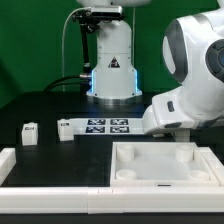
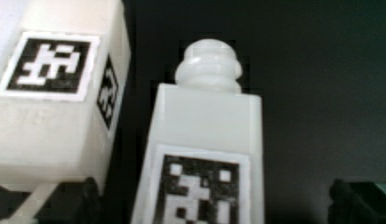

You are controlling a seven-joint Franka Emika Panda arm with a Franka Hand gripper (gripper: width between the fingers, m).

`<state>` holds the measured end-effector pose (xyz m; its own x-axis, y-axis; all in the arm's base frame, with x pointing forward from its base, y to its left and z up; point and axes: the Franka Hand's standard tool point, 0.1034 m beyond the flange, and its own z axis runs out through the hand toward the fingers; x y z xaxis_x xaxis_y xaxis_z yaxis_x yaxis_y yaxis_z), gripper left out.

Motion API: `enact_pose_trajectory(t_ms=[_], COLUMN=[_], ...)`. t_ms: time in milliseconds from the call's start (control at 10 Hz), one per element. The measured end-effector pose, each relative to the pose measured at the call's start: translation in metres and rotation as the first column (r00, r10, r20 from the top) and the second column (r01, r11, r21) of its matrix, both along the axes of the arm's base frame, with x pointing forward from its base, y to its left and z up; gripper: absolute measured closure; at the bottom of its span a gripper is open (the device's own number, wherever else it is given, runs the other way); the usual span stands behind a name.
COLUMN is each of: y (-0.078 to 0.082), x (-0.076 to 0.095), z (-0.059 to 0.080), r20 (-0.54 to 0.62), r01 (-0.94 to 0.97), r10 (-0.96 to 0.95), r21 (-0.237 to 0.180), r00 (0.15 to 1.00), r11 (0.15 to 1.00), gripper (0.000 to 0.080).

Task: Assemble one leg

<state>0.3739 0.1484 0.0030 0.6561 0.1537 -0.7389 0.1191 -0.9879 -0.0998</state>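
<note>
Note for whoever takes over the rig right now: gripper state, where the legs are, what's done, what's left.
Gripper: hidden behind the arm, low at the exterior view's right. The jaws show at the wrist view's lower corners, and they are open.
Legs: the wrist view shows the leg with the knobbed tip and a second leg close beside it. A lone leg stands at the exterior view's left, and a small block sits by the marker board.
Done: no leg seen in the square tray piece.
Left: grasp a leg and fit it into a corner socket.
</note>
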Motion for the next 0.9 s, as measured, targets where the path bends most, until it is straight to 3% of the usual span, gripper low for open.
enact_pose_trajectory(t_ms=[100, 300, 400, 500, 900], y=[-0.0002, -0.0002, -0.0001, -0.0001, -0.0001], x=[0.0, -0.0005, -0.0005, -0.0005, -0.0005], z=[0.0001, -0.0002, -0.0001, -0.0001, -0.0001], r20=[0.0, -0.001, -0.001, -0.001, -0.001], r01=[0.0, -0.002, -0.002, -0.002, -0.002], r10=[0.0, 0.002, 0.002, 0.002, 0.002], r21=[0.0, 0.002, 0.002, 0.002, 0.002], r00=[1.0, 1.0, 1.0, 1.0, 1.0], r11=[1.0, 1.0, 1.0, 1.0, 1.0], gripper=[0.0151, 0.0415, 0.0415, 0.0512, 0.0511])
